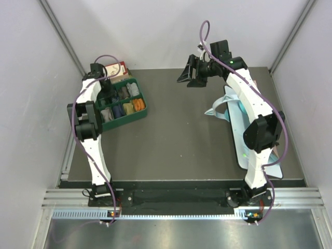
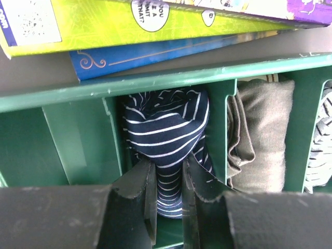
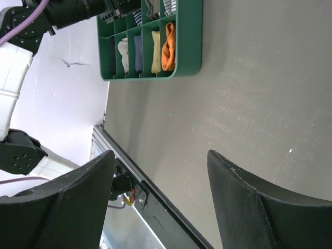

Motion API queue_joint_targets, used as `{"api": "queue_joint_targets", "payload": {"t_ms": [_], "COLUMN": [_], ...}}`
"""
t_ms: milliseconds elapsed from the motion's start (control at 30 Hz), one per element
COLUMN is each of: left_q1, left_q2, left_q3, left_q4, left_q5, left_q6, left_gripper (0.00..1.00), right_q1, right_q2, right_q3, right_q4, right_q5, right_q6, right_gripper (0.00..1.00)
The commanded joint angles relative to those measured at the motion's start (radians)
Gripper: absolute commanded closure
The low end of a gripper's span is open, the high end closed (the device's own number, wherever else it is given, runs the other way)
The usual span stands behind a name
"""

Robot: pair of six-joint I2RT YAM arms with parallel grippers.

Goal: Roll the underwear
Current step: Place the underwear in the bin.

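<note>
The dark blue underwear with thin white stripes (image 2: 166, 129) sits bunched in a back compartment of the green tray (image 2: 155, 83). My left gripper (image 2: 168, 194) reaches into that compartment and is shut on the lower part of the striped underwear. In the top view the left gripper (image 1: 106, 94) is over the tray (image 1: 144, 111) at the table's back left. My right gripper (image 1: 191, 76) hangs open and empty above the back middle of the table; its wrist view shows the open jaws (image 3: 161, 155) over bare table. I cannot pick out the black underwear.
Books (image 2: 155, 21) lie just behind the tray. An olive cloth (image 2: 262, 135) fills the compartment to the right, and other rolled cloths, one orange (image 1: 138, 105), fill the front row. Light blue and white items (image 1: 228, 111) lie under the right arm.
</note>
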State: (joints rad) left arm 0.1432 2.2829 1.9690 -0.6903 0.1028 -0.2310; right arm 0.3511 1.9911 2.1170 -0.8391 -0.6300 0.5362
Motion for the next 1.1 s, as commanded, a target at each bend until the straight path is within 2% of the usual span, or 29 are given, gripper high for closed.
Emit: {"api": "queue_joint_targets", "payload": {"t_ms": [0, 67, 100, 167, 200, 267, 333, 400, 433, 533, 733, 833, 1067], "left_q1": [0.015, 0.013, 0.015, 0.015, 0.015, 0.013, 0.013, 0.013, 0.012, 0.010, -0.013, -0.046, -0.188], "left_q2": [0.023, 0.015, 0.004, -0.010, -0.022, -0.033, -0.056, -0.088, -0.101, -0.177, -0.381, -0.488, -0.727], "left_q3": [0.063, 0.088, 0.090, 0.088, 0.088, 0.088, 0.088, 0.082, 0.068, 0.013, -0.155, -0.252, -0.465], "left_q4": [-0.138, -0.141, -0.140, -0.130, -0.130, -0.130, -0.135, -0.135, -0.130, -0.083, 0.090, 0.191, 0.328], "left_q5": [-0.026, -0.012, 0.000, 0.021, 0.032, 0.022, 0.009, 0.002, 0.000, 0.008, 0.008, -0.011, -0.119], "left_q6": [-0.022, -0.022, -0.024, -0.021, -0.015, -0.005, 0.001, 0.001, -0.001, -0.013, -0.048, -0.038, -0.050], "left_gripper": [0.70, 0.62, 0.54, 0.49, 0.43, 0.38, 0.27, 0.21, 0.13, 0.04, 0.01, 0.01, 0.01], "right_q1": [0.000, 0.000, 0.000, 0.000, 0.000, 0.000, -0.001, -0.001, -0.001, -0.001, -0.001, 0.000, 0.002], "right_q2": [-0.026, -0.026, -0.026, -0.023, -0.025, -0.025, -0.025, -0.023, -0.025, -0.035, -0.104, -0.187, -0.380], "right_q3": [0.034, 0.035, 0.037, 0.037, 0.038, 0.040, 0.044, 0.051, 0.051, 0.046, -0.043, -0.138, -0.455], "right_q4": [0.012, 0.017, 0.018, 0.021, 0.023, 0.028, 0.032, 0.035, 0.037, 0.046, 0.098, 0.147, 0.382], "right_q5": [-0.008, -0.011, -0.013, -0.020, -0.022, -0.022, -0.022, -0.016, -0.011, 0.015, 0.084, 0.147, 0.286], "right_q6": [-0.019, -0.021, -0.021, -0.025, -0.024, -0.033, -0.042, -0.053, -0.062, -0.093, -0.153, -0.183, -0.205], "right_gripper": [0.29, 0.29, 0.29, 0.29, 0.29, 0.28, 0.28, 0.28, 0.28, 0.28, 0.27, 0.27, 0.27]}}
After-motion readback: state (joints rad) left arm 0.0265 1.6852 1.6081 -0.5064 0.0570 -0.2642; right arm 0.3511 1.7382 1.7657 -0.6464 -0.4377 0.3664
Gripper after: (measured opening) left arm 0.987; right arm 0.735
